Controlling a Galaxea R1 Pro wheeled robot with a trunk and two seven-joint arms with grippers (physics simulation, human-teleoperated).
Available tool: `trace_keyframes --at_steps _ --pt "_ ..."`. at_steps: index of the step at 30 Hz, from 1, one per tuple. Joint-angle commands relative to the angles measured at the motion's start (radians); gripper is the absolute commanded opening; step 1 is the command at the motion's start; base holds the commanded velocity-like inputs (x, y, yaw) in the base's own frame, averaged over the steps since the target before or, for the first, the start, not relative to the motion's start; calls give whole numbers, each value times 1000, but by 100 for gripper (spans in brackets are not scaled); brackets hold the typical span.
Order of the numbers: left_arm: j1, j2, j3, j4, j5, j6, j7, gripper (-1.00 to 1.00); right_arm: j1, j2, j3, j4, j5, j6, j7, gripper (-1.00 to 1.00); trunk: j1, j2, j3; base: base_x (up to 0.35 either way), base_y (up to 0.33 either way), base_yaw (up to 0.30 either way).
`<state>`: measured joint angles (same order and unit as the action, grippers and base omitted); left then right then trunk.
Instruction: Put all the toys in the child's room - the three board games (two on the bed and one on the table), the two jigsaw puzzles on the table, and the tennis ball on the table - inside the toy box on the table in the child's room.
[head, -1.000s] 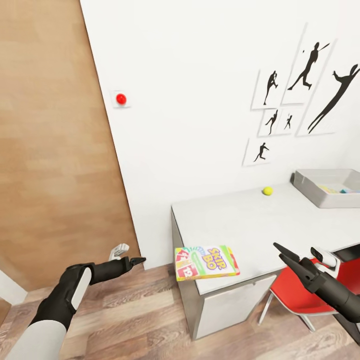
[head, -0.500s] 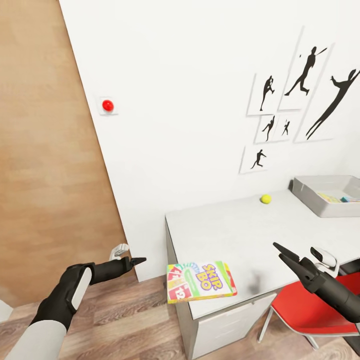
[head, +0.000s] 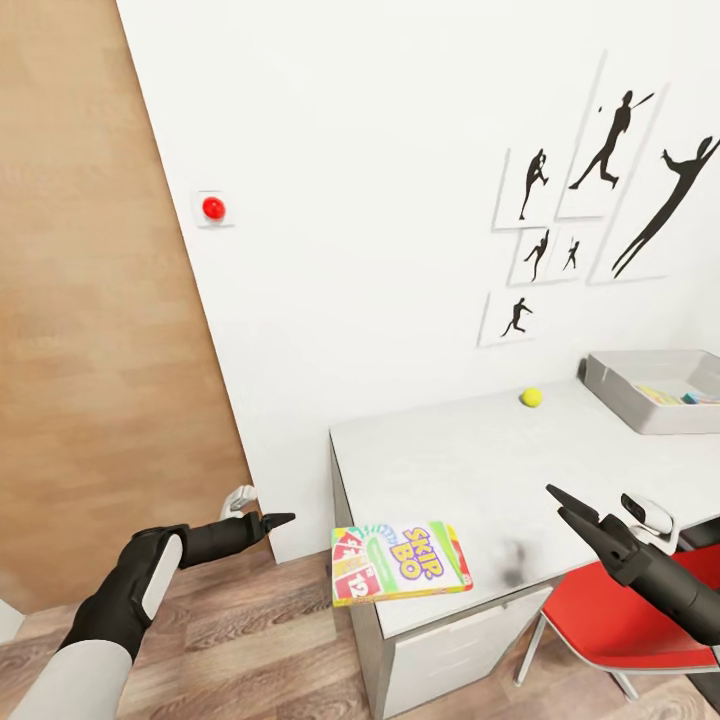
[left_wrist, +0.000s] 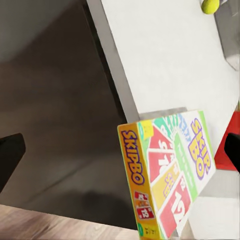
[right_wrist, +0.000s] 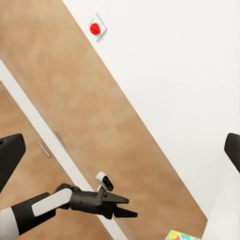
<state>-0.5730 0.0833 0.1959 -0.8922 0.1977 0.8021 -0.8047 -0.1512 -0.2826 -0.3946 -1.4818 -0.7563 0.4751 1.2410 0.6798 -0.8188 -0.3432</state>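
The Skip-Bo box (head: 400, 563) is lying on the table (head: 470, 460) with its end overhanging the near corner, likely easing a grasp, far from the toy box (head: 610, 385), while the left gripper (head: 272, 520) and right gripper (head: 560, 505) are both hovering empty with jaws parted

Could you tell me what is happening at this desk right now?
The robot faces the table with both pincers empty and open: the left pincer beside it, the right pincer above its front edge. A Skip-Bo game overhangs the corner, the tennis ball lies near the wall, and the toy box already holds something.
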Motion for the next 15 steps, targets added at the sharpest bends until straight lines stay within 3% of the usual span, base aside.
trace_keyframes --at_steps 1,9,13,15 --pt "-1 1 2 0 1 13 -12 100 -1 -2 -1 -1 -5 12 1 100 4 -8 -4 0 0 0" --pt "-26 12 4 -3 1 156 -129 100 -1 -7 -2 -41 -9 32 3 100 35 -64 -30 0 0 0" --pt "-39 20 4 -3 -3 183 -168 100 -1 -3 -1 -57 -11 62 15 100 50 -92 -42 0 0 0" --pt "-42 22 4 -2 -6 188 -176 100 -1 -4 -2 -73 -14 72 57 100 58 -106 -48 0 0 0"
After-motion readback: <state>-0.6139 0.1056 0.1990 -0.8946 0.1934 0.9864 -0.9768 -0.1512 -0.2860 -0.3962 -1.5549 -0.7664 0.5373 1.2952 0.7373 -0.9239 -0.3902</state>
